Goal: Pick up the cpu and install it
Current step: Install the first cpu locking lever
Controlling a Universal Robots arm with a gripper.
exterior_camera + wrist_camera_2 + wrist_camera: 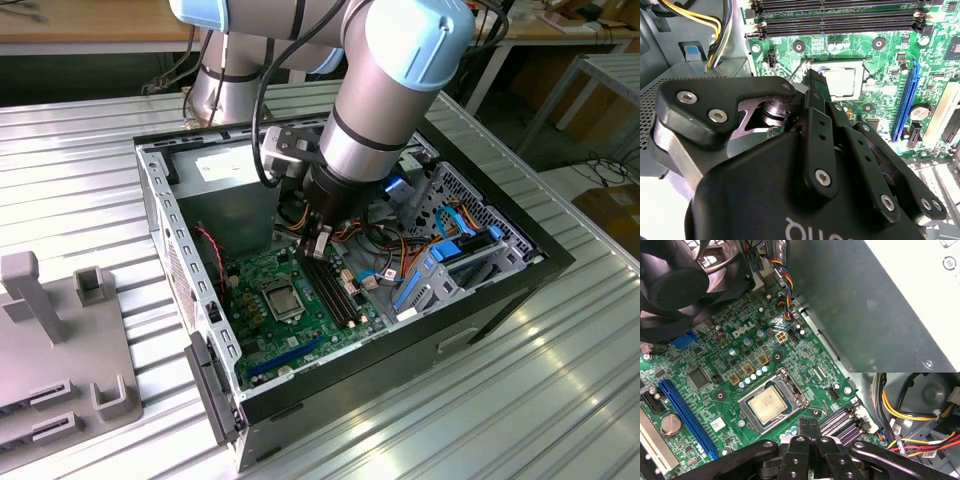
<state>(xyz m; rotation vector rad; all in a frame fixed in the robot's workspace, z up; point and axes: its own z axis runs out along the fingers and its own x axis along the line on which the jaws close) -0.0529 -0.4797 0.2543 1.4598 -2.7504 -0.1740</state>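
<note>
Ribbed metal tabletop [560,380] carried the whole scene, with an open computer case [500,290] lying on it. From the exterior view, my arm [385,95] came down steeply from above into the case, its thick grey forearm angled toward the view's left and the wrist pointing almost straight down at the board. My gripper [318,243] hung just above the green motherboard [290,330], over the dark memory slots [330,290] and just beside the socket. In both wrist views the two black fingers [808,427] stood pressed together tip to tip, with nothing between them; I had hold of nothing. Just past those fingertips sat the cpu [769,404], pale silver-grey and flat, lying inside the metal-framed socket [790,390] on the board. In the second wrist view the same cpu [842,82] showed past the end of my gripper [812,85], near the tips but apart from them. Farther out, a long blue expansion slot [687,415] ran across the board, a round coin battery [670,424] lay near it, and a black fan [675,280] loomed over one corner. A grey power supply box [875,305] filled one side of the case, with yellow, red and orange cables [910,417] bundled beside it. On the exterior view's left, well apart from the case, a grey fixture [60,350] with upright posts rested on the table.
</note>
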